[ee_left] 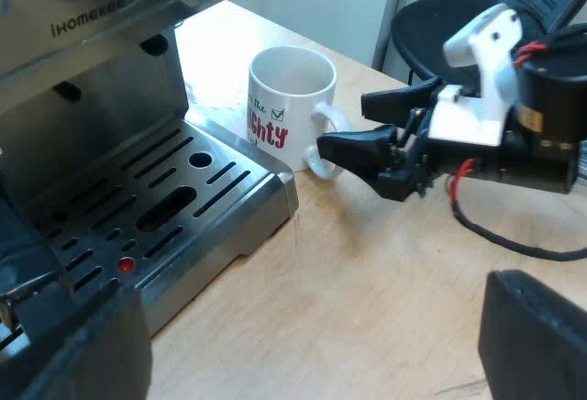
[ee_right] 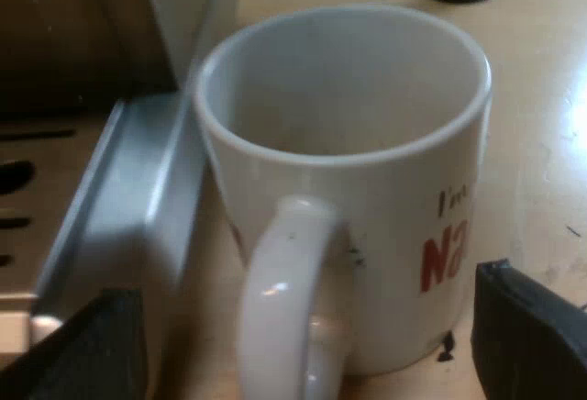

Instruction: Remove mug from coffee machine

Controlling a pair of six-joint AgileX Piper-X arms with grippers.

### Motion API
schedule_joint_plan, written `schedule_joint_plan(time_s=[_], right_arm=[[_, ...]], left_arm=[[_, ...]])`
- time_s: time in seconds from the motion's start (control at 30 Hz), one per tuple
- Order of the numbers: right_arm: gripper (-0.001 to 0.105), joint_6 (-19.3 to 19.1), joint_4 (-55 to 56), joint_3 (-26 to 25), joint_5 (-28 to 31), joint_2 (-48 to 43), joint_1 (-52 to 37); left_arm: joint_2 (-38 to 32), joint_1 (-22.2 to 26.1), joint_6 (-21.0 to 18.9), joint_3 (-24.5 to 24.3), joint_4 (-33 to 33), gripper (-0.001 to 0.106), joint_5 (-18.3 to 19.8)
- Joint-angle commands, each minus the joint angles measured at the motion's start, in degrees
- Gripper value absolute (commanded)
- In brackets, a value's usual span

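Left claw (ee_left: 312,350) goes first — its two black fingers (ee_left: 78,345) are far apart, so it is wide open. It holds nothing and touches nothing. It hangs over the wood table (ee_left: 367,281), near the tray (ee_left: 220,189) of the machine (ee_left: 83,79). The mug (ee_left: 280,111) stands upright on the table, just beside the tray's corner and not on the tray. It is white, and it looks empty inside. Red letters on its side read "ghty". Above them is the word "the" and a little box with a green tick. The machine's front says "iHOMEKEE". The right claw (ee_left: 341,127) is at the mug's handle (ee_left: 335,117), with the handle between its tips.

From its own view, the right claw (ee_right: 303,345) is wide open too — its fingers (ee_right: 527,336) sit far apart with the handle (ee_right: 284,308) between them, and they do not squeeze it. The mug (ee_right: 367,143) is very near, upright on the table (ee_right: 541,97), just beside the tray's (ee_right: 138,198) edge. Red letters on this side read "Na", with a small grey "I'm" above them.
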Motion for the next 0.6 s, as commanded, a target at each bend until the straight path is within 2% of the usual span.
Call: schedule_joint_plan(time_s=[0.03, 0.2, 0.27, 0.33, 0.37, 0.47, 0.6], right_arm=[[0.074, -0.1, 0.6, 1.2, -0.6, -4.4, 1.8], [0.074, -0.1, 7.2, 1.4, -0.5, -11.9, 4.3], [0.074, -0.1, 14.9, 1.4, -0.4, -17.7, 5.5], [0.074, -0.1, 16.0, 1.4, -0.4, -18.5, 5.6], [0.074, -0.1, 22.4, 1.4, -0.1, -23.7, 6.4], [0.074, -0.1, 27.0, 1.4, -0.3, -28.1, 6.7], [0.074, -0.1, 37.9, 0.3, -0.9, -38.7, 7.1]], left_arm=[[0.0, -0.2, -0.2, -0.4, -0.6, 0.083, -0.6], [0.0, -0.2, -0.2, -0.4, -0.6, 0.083, -0.6], [0.0, -0.2, -0.2, -0.4, -0.6, 0.083, -0.6], [0.0, -0.2, -0.2, -0.4, -0.6, 0.083, -0.6], [0.0, -0.2, -0.2, -0.4, -0.6, 0.083, -0.6], [0.0, -0.2, -0.2, -0.4, -0.6, 0.083, -0.6], [0.0, -0.2, -0.2, -0.4, -0.5, 0.083, -0.6]])
